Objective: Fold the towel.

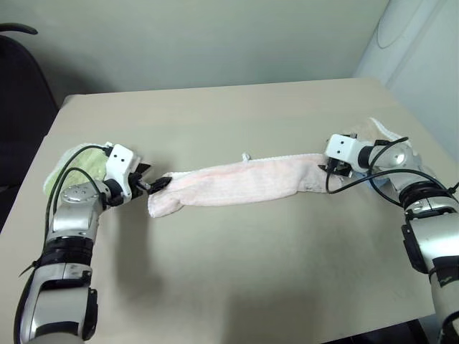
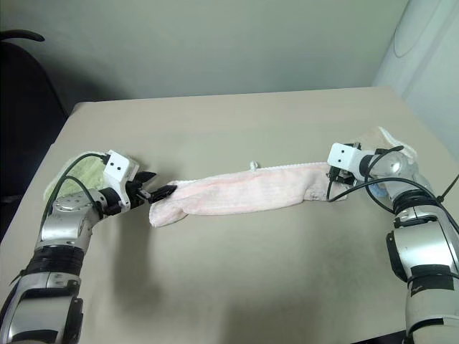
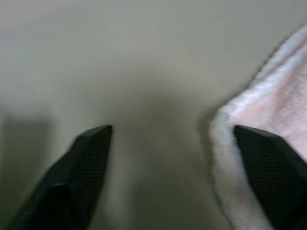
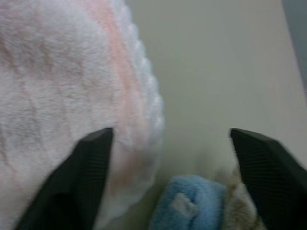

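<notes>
The pale pink towel lies on the table as a long, bunched strip running left to right. At its left end my left gripper is open; in the left wrist view the towel's edge rests against one of the fingers, with bare table in the gap. Over the towel's right end my right gripper is open too. The right wrist view has pink cloth reaching in beside one of its fingers.
A light green folded towel lies behind my left gripper near the table's left edge. A beige towel with white trim lies behind my right wrist, with a blue cloth next to it. A black chair stands off the table's left side.
</notes>
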`<action>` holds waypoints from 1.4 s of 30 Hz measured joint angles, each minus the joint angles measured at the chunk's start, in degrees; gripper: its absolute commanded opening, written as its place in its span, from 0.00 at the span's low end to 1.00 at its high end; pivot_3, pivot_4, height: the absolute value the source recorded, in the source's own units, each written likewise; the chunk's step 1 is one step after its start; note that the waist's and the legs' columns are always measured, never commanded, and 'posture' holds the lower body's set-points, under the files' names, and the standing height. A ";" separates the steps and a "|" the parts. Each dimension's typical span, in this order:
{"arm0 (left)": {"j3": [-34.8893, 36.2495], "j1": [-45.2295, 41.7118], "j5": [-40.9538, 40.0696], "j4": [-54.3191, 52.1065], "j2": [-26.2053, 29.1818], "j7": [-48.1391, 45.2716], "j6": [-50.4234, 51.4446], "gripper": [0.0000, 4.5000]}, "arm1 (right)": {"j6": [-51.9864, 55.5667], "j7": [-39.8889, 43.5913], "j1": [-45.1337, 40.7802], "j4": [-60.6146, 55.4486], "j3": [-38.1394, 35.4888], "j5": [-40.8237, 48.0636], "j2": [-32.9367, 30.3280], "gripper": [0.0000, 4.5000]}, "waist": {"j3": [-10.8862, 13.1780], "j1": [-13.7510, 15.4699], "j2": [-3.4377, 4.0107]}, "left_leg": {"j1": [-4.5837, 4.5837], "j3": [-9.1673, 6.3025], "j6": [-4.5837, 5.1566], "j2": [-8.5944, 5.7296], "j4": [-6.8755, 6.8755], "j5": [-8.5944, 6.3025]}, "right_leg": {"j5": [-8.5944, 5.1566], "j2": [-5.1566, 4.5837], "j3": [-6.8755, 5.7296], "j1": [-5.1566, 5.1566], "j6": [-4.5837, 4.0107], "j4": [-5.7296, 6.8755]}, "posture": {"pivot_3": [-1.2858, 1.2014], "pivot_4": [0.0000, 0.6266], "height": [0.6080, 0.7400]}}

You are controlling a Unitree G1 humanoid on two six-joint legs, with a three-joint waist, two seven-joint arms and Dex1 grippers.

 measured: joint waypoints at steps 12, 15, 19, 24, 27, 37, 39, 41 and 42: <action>8.31 10.10 -4.94 -15.93 3.42 -1.72 -3.10 1.00 | 6.02 13.03 14.86 -19.32 -11.38 15.45 -5.93 0.99 | -0.01 0.06 -0.01 | -0.28 0.02 -0.02 0.01 -0.04 0.01 | 0.00 0.00 -0.04 -0.08 0.00 -0.16 | 0.52 0.24 1.00; 8.53 15.01 -6.64 -21.88 5.07 -5.23 -1.76 1.00 | 15.42 15.29 22.52 -29.83 -15.08 21.07 -6.39 0.99 | -0.01 0.04 -0.01 | -0.30 0.03 -0.03 0.01 -0.03 0.01 | -0.01 0.00 -0.03 -0.11 0.00 -0.31 | 0.52 0.24 1.00; 8.26 17.20 -8.25 -27.60 5.11 -7.13 0.29 1.00 | 24.48 14.99 29.50 -41.74 -17.84 24.57 -6.46 0.99 | -0.01 0.08 -0.02 | -0.21 0.01 -0.04 0.03 0.08 0.05 | 0.01 0.00 -0.04 -0.05 0.02 -0.13 | 0.52 0.24 1.00; 5.20 18.21 -7.99 -31.31 4.29 -7.84 0.70 1.00 | 40.32 13.11 33.06 -50.05 -22.88 31.81 -5.42 0.99 | -0.01 0.04 -0.01 | -0.05 0.04 0.15 0.01 0.14 0.06 | 0.03 0.00 -0.02 0.01 0.03 0.14 | 0.52 0.24 1.00; 3.18 19.10 -7.93 -34.48 3.50 -8.29 0.79 1.00 | 55.56 11.55 34.41 -57.33 -28.58 40.63 -4.35 0.99 | -0.01 0.06 -0.02 | -0.05 0.04 -0.01 0.01 0.10 0.14 | 0.02 0.01 -0.04 0.00 0.02 0.10 | 0.52 0.24 1.00; -0.88 19.51 -8.08 -38.99 -1.02 -7.44 1.94 1.00 | 101.55 -9.50 35.77 -66.06 -49.72 62.96 7.44 0.99 | -0.01 0.11 -0.02 | -0.03 0.02 -0.01 -0.02 0.12 0.15 | 0.00 0.01 -0.03 0.01 0.07 0.01 | 0.52 0.24 1.00; -1.14 18.73 -8.17 -39.36 -2.20 -6.82 2.39 1.00 | 106.89 -14.54 35.48 -66.60 -54.35 64.51 10.18 0.99 | -0.01 0.13 -0.02 | -0.03 0.02 0.02 -0.02 0.15 0.14 | 0.00 0.01 -0.03 0.01 0.07 0.04 | 0.52 0.24 1.00; -1.64 17.96 -8.34 -40.45 -3.58 -6.38 3.03 1.00 | 110.65 -18.17 35.49 -67.81 -57.59 65.30 12.59 0.99 | -0.02 0.13 -0.02 | -0.01 0.02 0.05 -0.04 0.15 0.13 | 0.00 0.01 -0.03 0.02 0.07 0.07 | 0.52 0.24 1.00; -2.16 17.73 -8.43 -40.99 -4.22 -6.08 3.25 1.00 | 111.94 -19.37 35.49 -68.31 -58.63 65.52 13.69 0.99 | -0.02 0.13 -0.02 | 0.01 0.02 0.05 -0.05 0.15 0.12 | 0.00 0.01 -0.03 0.02 0.08 0.08 | 0.52 0.24 1.00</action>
